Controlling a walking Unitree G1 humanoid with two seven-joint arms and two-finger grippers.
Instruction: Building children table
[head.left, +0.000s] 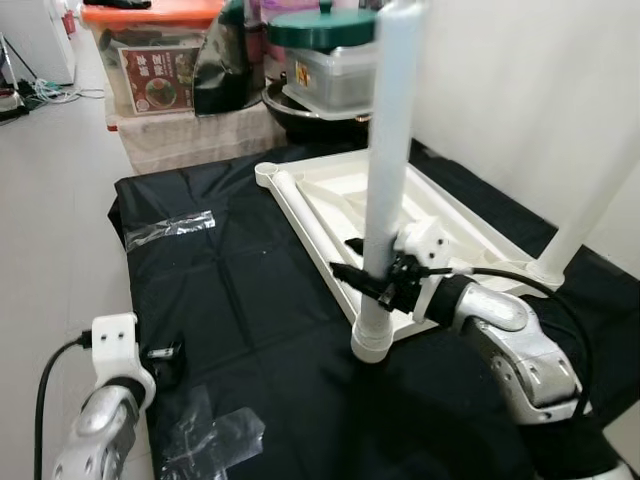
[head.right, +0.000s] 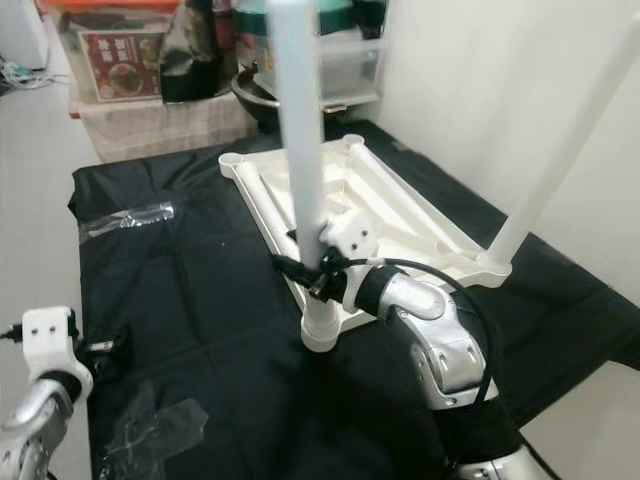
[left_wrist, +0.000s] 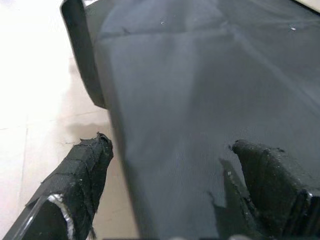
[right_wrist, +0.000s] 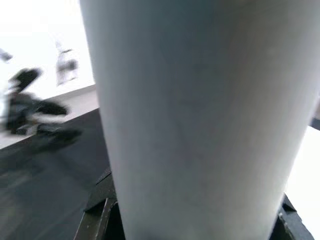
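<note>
Right gripper (head.left: 372, 272) clamps the upright white table leg (head.left: 388, 170), apparently seated in the near corner of the inverted tabletop (head.left: 455, 225); left gripper (left_wrist: 170, 175), fingers apart, hovers over the black cloth (head.left: 250, 300).

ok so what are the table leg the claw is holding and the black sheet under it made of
The table leg looks like smooth moulded plastic, pale white with a soft sheen and a flared collar at its base; the right claw clamps it. The black sheet seems to be a thin woven fabric: matte, with creases, and a fine weave shows in the left wrist view.
</note>
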